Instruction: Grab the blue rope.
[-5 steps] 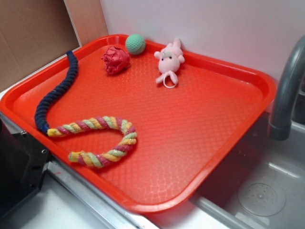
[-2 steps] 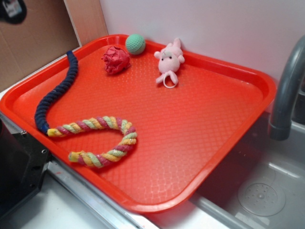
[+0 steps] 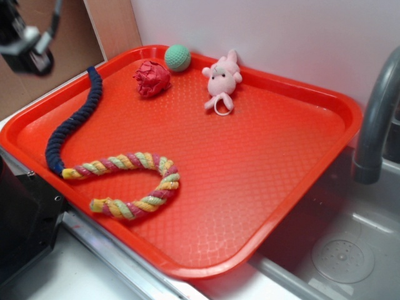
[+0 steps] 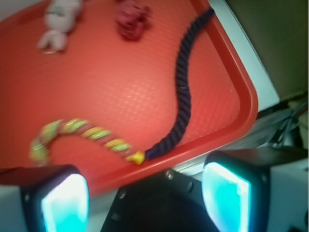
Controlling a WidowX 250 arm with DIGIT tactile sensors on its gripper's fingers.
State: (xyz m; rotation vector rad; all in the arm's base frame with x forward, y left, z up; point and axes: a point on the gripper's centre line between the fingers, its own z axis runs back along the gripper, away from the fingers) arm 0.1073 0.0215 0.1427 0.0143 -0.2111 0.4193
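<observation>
The gripper (image 4: pixel 145 193) hangs in the air with its two fingers (image 4: pixel 63 200) spread wide apart and nothing between them; their pads glow pale cyan in the wrist view. From across the room it shows only as a dark, blurred shape (image 3: pixel 28 44) high above the far left corner of the red tray (image 3: pixel 294 187), clear of everything on it.

Directly below and ahead of the open fingers lies the blue rope (image 4: pixel 181 96). It rests flat on the tray, running in a gentle curve along the tray's edge nearest the gripper (image 3: pixel 74 122). Its near end touches the yellow tip of the pastel rope (image 4: pixel 82 133), which bends away to the gripper's left in a loose horseshoe (image 3: pixel 134 181).

Farther out, past the blue rope's far end, a crumpled red cloth toy (image 3: pixel 152 78) sits on the tray. Just beyond it a green ball (image 3: pixel 177 57) rests against the tray's back rim, and a small pink plush animal (image 3: pixel 222 80) lies near that same rim, apart from the ball.

Well away from the gripper, on the other side of the tray, a grey tap (image 3: pixel 378 119) curves over a steel sink (image 3: pixel 344 256).
</observation>
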